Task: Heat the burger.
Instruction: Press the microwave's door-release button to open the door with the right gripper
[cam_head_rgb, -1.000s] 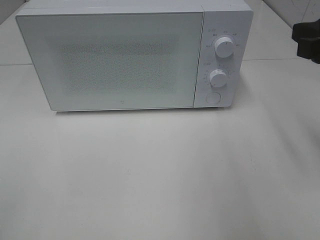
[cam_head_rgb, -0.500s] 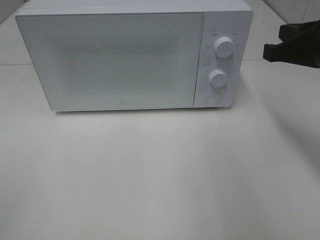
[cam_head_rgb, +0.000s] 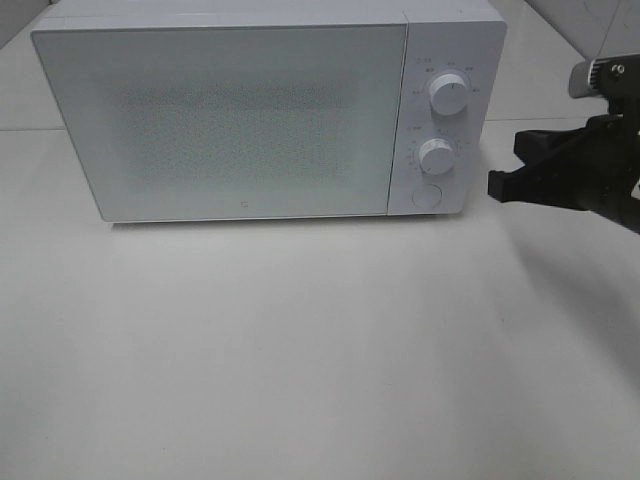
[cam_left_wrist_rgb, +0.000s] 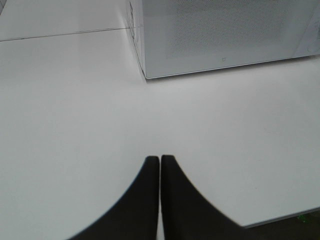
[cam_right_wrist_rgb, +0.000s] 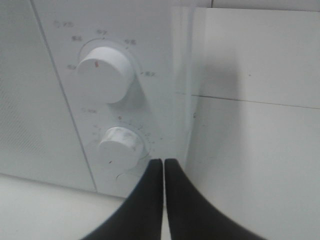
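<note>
The burger is out of view. A white microwave (cam_head_rgb: 240, 120) stands at the back of the table with its door closed. Its panel carries an upper knob (cam_head_rgb: 447, 95), a lower knob (cam_head_rgb: 437, 157) and a round button (cam_head_rgb: 426, 196). My right gripper (cam_head_rgb: 497, 187) hovers just right of the panel, shut and holding nothing. In the right wrist view its fingertips (cam_right_wrist_rgb: 163, 161) point at the panel's lower corner, below the lower knob (cam_right_wrist_rgb: 121, 145). My left gripper (cam_left_wrist_rgb: 160, 158) is shut and empty over the bare table, some way in front of the microwave's (cam_left_wrist_rgb: 225, 35) left corner.
The white table (cam_head_rgb: 300, 350) stretches in front of the microwave. A seam in the table (cam_left_wrist_rgb: 60, 35) runs past the microwave's left side. The table's near edge (cam_left_wrist_rgb: 280, 220) shows in the left wrist view.
My right gripper has come in from the right edge, moving left and down toward the control panel, and its jaws have shut. The microwave has not changed.
</note>
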